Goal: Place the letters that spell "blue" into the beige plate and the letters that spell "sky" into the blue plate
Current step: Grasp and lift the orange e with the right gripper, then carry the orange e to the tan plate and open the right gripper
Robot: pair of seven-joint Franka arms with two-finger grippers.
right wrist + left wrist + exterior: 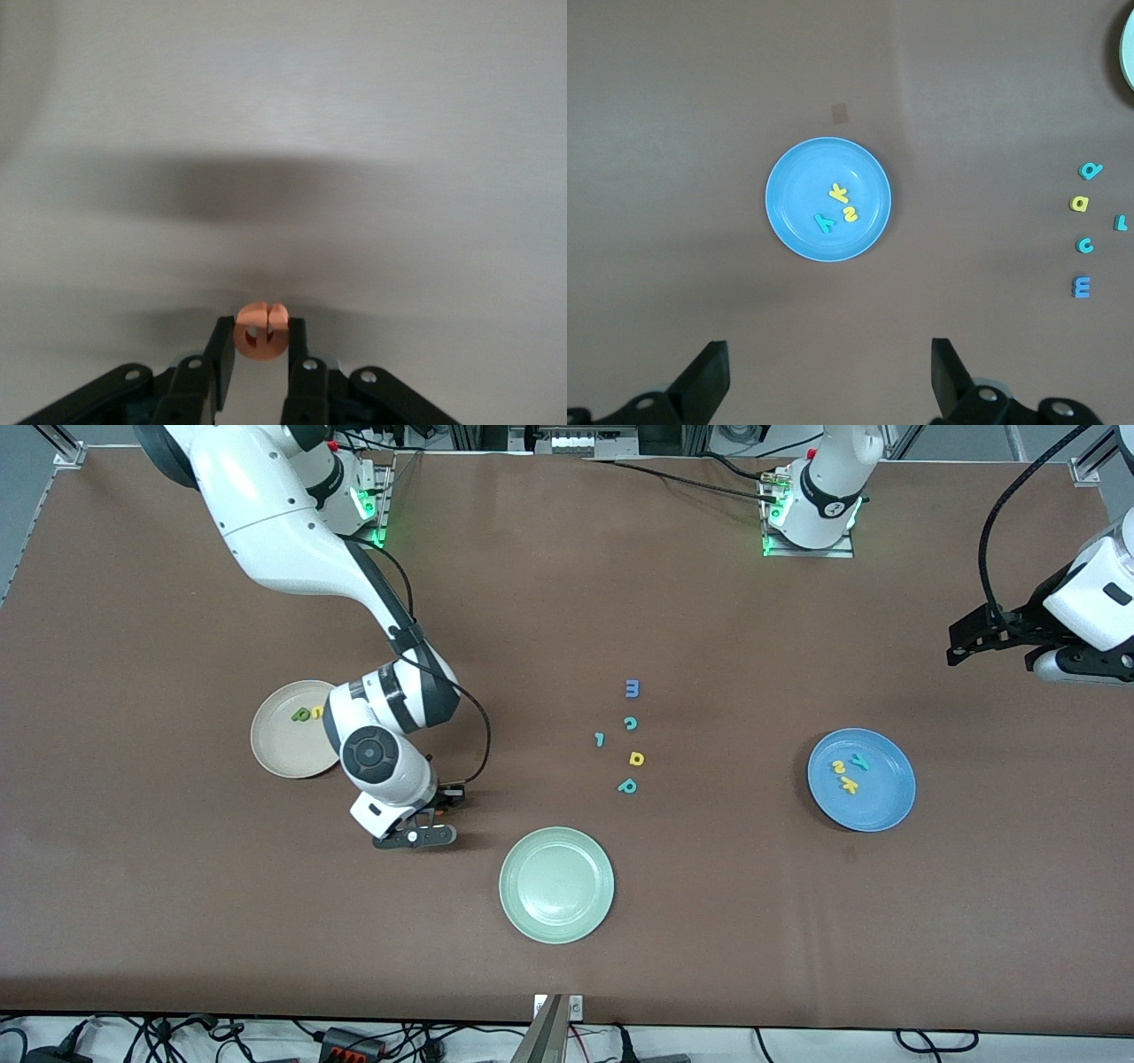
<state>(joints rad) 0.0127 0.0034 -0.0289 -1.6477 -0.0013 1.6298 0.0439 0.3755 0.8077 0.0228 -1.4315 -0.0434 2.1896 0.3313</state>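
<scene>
From the front camera, the right claw [423, 824] is down at the brown desk [177, 921], between the beige plate [293, 729] and the pale green plate [556, 884], and the arm's own wrist covers its fingertips, so nothing between them can be made out from here. In the beige plate lie a dark green letter [300, 714] and a yellow letter [314, 712], touching each other, their shapes too small to read. Out in the middle of the desk sit the blue m [632, 688], a teal c [630, 724], a small teal letter [600, 739], a yellow letter with a round bowl [636, 758] and a teal p [627, 786]. The blue plate [861, 779] toward the left arm's end holds yellow and teal letters. The left claw [997, 638] waits up in the air at that end, partly cut off by the picture's edge. Over to the left wrist camera: its two fingers [704, 381] stand spread wide with nothing between them, and below lies the blue plate [788, 190] with the yellow k [837, 191], yellow s [850, 215] and teal y [824, 222] inside. Now the right wrist camera: the right claw [260, 341] is pinching the orange-red e [261, 329] between both fingers, low over a blurred desk surface.
</scene>
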